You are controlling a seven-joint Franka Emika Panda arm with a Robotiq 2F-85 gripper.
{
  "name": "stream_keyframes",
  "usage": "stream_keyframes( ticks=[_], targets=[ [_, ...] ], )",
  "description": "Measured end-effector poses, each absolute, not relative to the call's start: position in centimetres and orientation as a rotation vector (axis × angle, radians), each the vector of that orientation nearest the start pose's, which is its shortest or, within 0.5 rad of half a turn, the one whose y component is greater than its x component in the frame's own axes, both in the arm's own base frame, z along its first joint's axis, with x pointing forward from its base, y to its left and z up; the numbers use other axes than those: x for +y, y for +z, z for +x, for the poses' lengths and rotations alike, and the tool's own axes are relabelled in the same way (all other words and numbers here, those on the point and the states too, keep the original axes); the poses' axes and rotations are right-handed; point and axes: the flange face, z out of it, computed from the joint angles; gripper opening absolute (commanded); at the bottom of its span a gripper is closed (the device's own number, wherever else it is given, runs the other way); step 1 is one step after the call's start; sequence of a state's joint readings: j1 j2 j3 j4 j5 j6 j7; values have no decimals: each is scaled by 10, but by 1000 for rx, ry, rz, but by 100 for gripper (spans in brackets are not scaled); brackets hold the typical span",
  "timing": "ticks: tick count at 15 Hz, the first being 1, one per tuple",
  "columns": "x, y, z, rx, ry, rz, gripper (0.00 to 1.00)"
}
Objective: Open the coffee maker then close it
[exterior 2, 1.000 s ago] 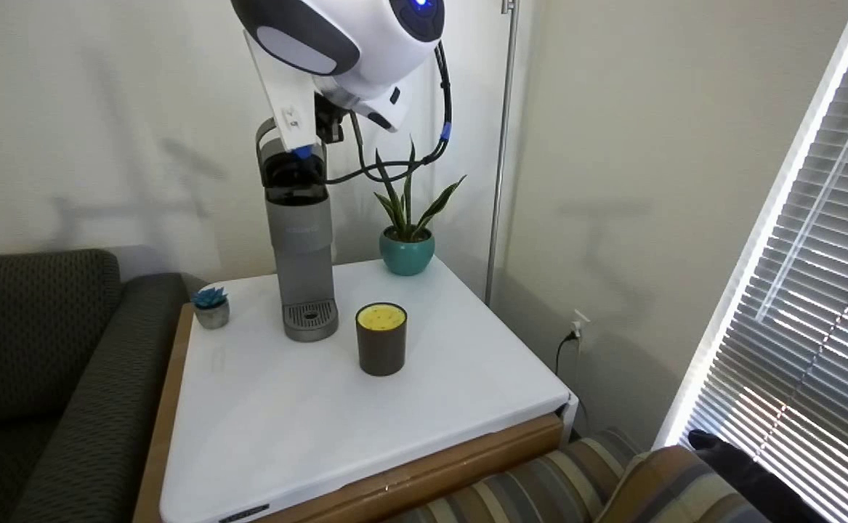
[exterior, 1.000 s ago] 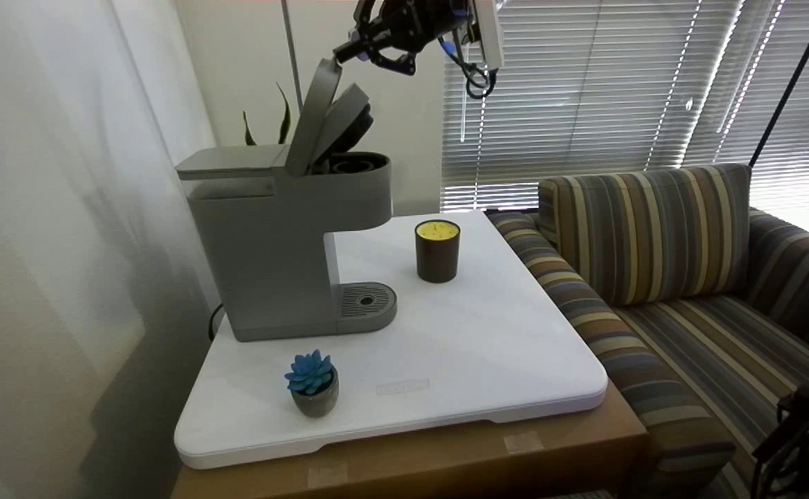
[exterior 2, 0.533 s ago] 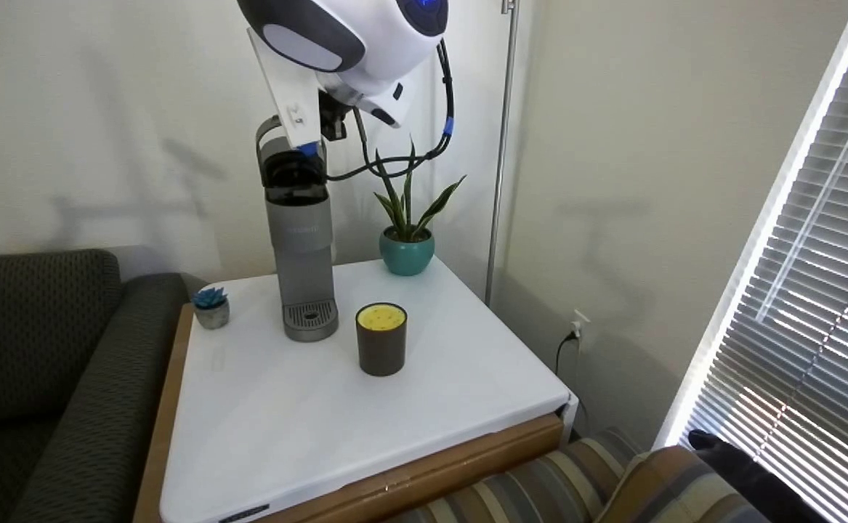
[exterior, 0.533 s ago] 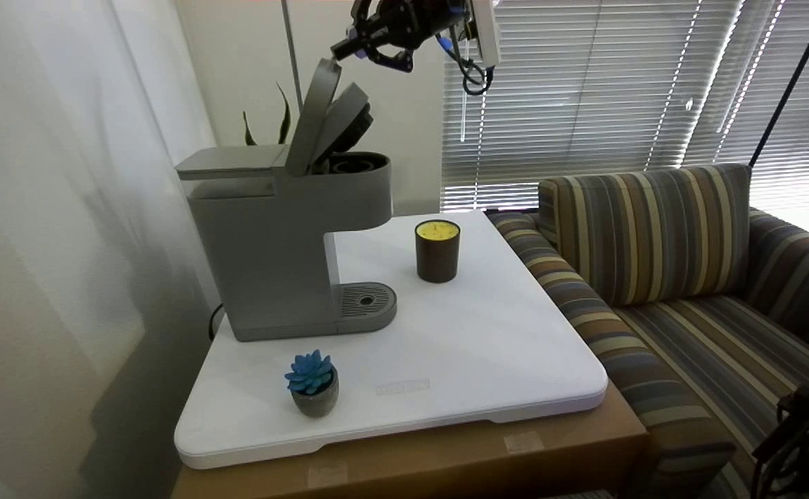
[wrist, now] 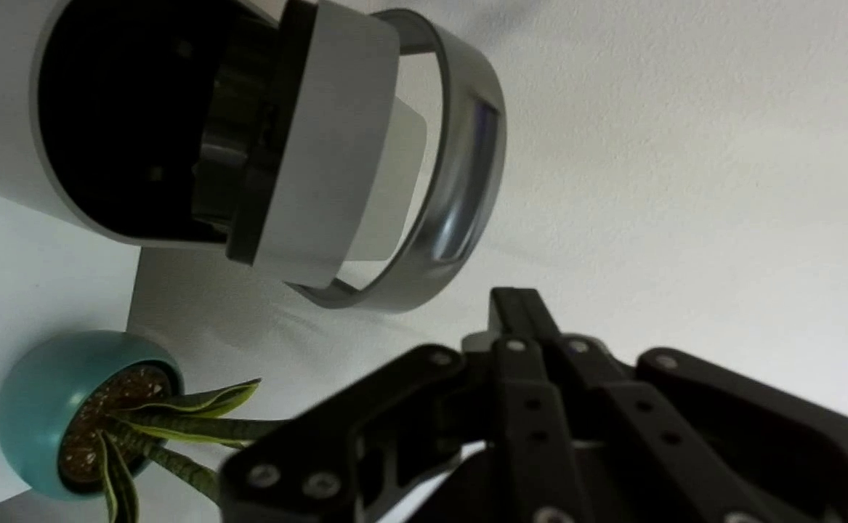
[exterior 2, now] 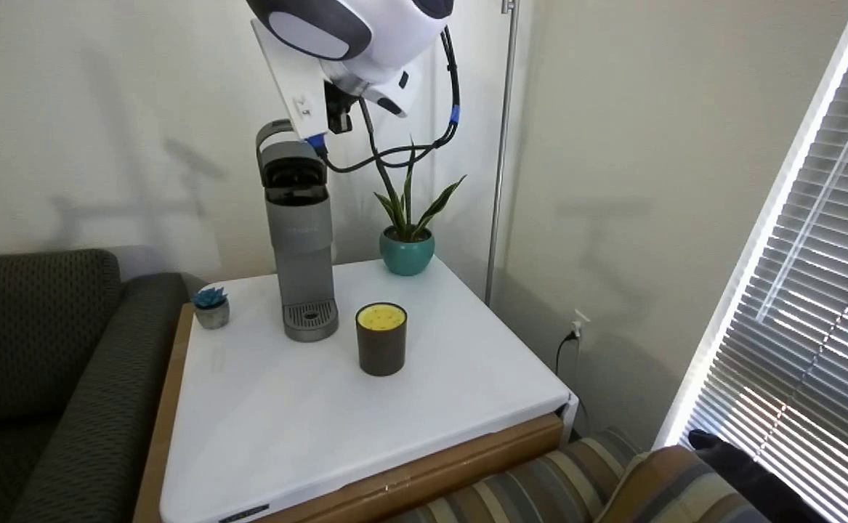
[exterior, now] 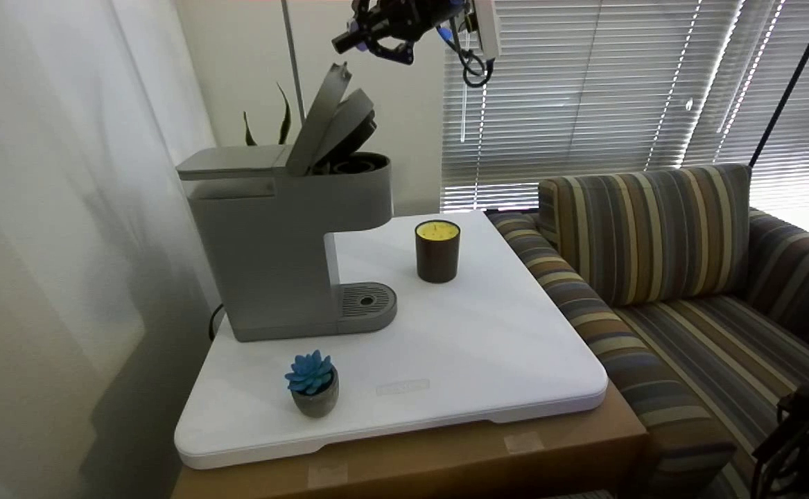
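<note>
The grey coffee maker (exterior: pixel 265 256) stands on the white tabletop and also shows in an exterior view (exterior 2: pixel 304 269). Its top lid (exterior: pixel 349 128) is raised and tilted, with the curved handle (exterior: pixel 321 118) standing up behind it. The open dark brewing chamber (wrist: pixel 133 123) and the handle (wrist: pixel 460 174) show at the upper left in the wrist view. My gripper (exterior: pixel 338 45) is just above the handle's top edge, with a small gap. In the wrist view my gripper (wrist: pixel 517 292) is shut with its fingertips together and nothing between them.
A dark jar with a yellow top (exterior: pixel 437 253) stands in front of the coffee maker. A small blue succulent (exterior: pixel 312 384) sits beside it. A teal plant pot (exterior 2: pixel 407 252) is at the back. A striped armchair (exterior: pixel 647 235) and walls border the table (exterior: pixel 459 346).
My gripper has moved up slightly, from at the handle's top edge to clear of it. The handle and lid have tipped forward a little.
</note>
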State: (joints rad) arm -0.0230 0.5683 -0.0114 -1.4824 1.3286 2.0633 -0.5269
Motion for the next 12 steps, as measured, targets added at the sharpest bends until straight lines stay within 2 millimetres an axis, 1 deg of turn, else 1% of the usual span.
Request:
stream_keyframes(
  ticks=[6,12],
  targets=[
    [27,388,730,172,-383,-2039,0],
    [31,400,732,77,-385,-2129,0]
  ],
)
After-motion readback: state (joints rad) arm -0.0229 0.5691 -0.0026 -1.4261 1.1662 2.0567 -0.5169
